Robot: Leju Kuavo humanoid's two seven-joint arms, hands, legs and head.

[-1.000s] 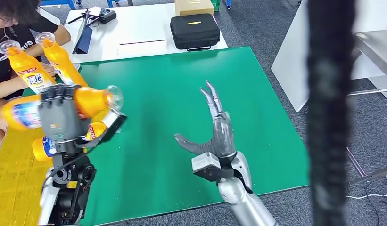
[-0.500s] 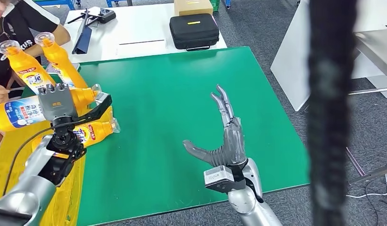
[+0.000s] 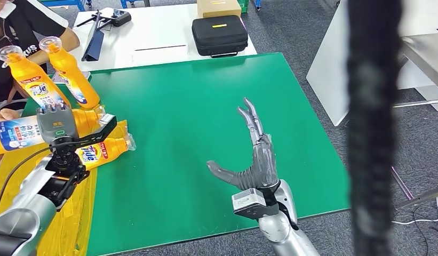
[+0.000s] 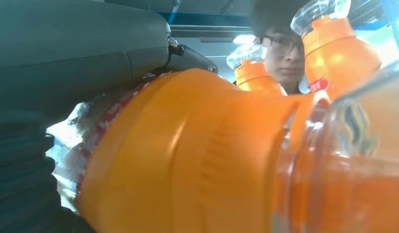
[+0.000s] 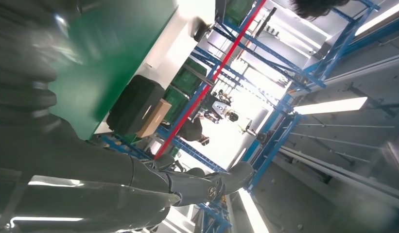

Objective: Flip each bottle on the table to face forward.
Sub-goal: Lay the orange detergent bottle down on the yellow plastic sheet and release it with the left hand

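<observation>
Gripped an orange bottle [image 3: 16,132] on its side in the left hand [image 3: 56,124], fingers closed round its body, at the left edge of the green table [image 3: 206,90]. Held the right hand [image 3: 255,157] open and empty over the middle of the table, fingers spread and pointing up.

Needed, by the look of it, a laying-down of the held bottle on its side with its label turned forward, and a release there. Called for a firm hold on a smooth, likely slippery body.

Left little room on that side: a second lying bottle [image 3: 102,150] just beneath the hand, two upright bottles [image 3: 34,80] just beyond, a person's hand [image 3: 6,113] near the held bottle's base, and yellow sheeting [image 3: 72,224] along the table's edge. Offered open green surface to the right, well apart from the black case [image 3: 220,34] on the white table behind.
</observation>
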